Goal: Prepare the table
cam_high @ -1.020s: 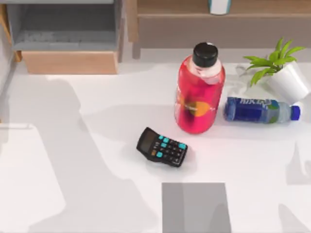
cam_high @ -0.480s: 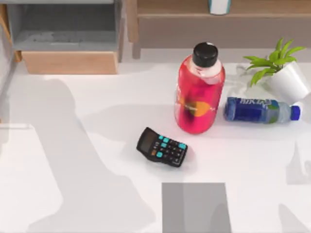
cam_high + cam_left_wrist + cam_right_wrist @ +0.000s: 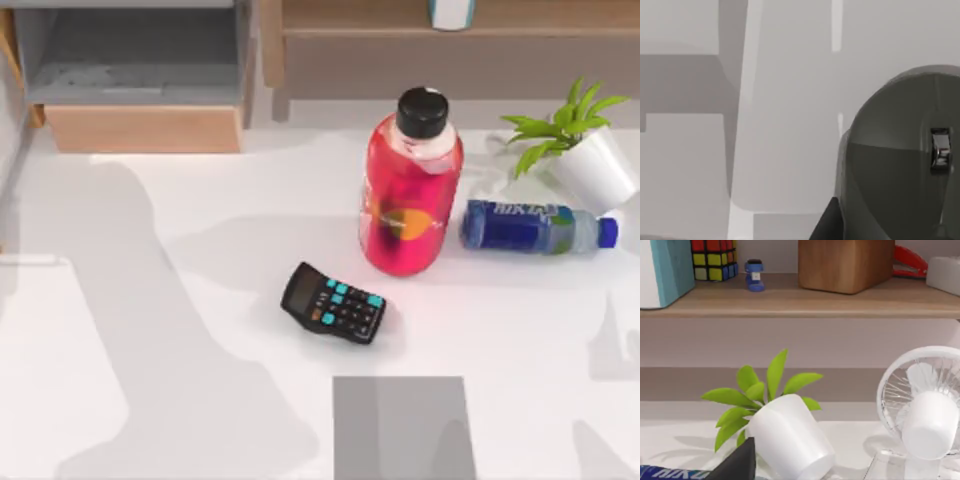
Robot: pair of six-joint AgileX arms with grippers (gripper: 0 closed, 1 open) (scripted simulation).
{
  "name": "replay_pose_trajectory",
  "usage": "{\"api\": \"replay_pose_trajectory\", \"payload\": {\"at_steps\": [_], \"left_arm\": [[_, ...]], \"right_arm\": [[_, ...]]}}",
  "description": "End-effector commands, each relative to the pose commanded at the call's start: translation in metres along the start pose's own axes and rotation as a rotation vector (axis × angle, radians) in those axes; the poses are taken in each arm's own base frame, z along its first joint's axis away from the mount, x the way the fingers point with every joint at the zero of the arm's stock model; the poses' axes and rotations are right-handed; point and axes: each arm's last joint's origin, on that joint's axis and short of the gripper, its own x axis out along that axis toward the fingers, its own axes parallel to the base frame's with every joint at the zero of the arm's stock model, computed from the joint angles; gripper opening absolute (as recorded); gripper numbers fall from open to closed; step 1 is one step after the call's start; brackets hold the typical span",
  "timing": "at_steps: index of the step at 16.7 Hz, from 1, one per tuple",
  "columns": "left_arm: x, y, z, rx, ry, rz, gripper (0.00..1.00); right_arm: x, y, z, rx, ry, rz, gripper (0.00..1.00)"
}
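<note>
Table (image 3: 200, 300) fills top view; nothing gripped yet.

Judgement: start with black calculator (image 3: 333, 302) at centre, approach from above, square to long sides.

Grey mat (image 3: 402, 425) at 6 o'clock of calculator. Red bottle (image 3: 410, 185) upright at 1 o'clock; blue bottle (image 3: 535, 227) lying at 3 o'clock of it; tilted potted plant (image 3: 585, 150) beyond.

Arm poses, finger state: cannot tell, either side.

Tilted plant pot (image 3: 790, 437) (white fan (image 3: 922, 407) beside)

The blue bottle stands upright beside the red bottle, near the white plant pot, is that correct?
Not quite. The blue bottle lies on its side on the table, as the top view shows. It is indeed beside the upright red bottle and near the white plant pot.
</note>
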Motion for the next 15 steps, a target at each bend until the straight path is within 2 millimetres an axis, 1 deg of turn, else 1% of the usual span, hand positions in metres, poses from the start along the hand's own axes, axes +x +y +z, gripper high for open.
{"api": "replay_pose_trajectory", "payload": {"at_steps": [4, 5, 14, 15], "left_arm": [[0.0, 0.0, 0.0, 0.0, 0.0, 0.0, 0.02], [0.0, 0.0, 0.0, 0.0, 0.0, 0.0, 0.0], [-0.0004, 0.0007, -0.0001, 0.0, -0.001, 0.001, 0.0], [-0.0053, 0.0011, 0.0001, -0.003, -0.009, 0.005, 0.0]], "right_arm": [[0.0, 0.0, 0.0, 0.0, 0.0, 0.0, 1.0], [0.0, 0.0, 0.0, 0.0, 0.0, 0.0, 1.0], [0.0, 0.0, 0.0, 0.0, 0.0, 0.0, 1.0], [0.0, 0.0, 0.0, 0.0, 0.0, 0.0, 1.0]]}}
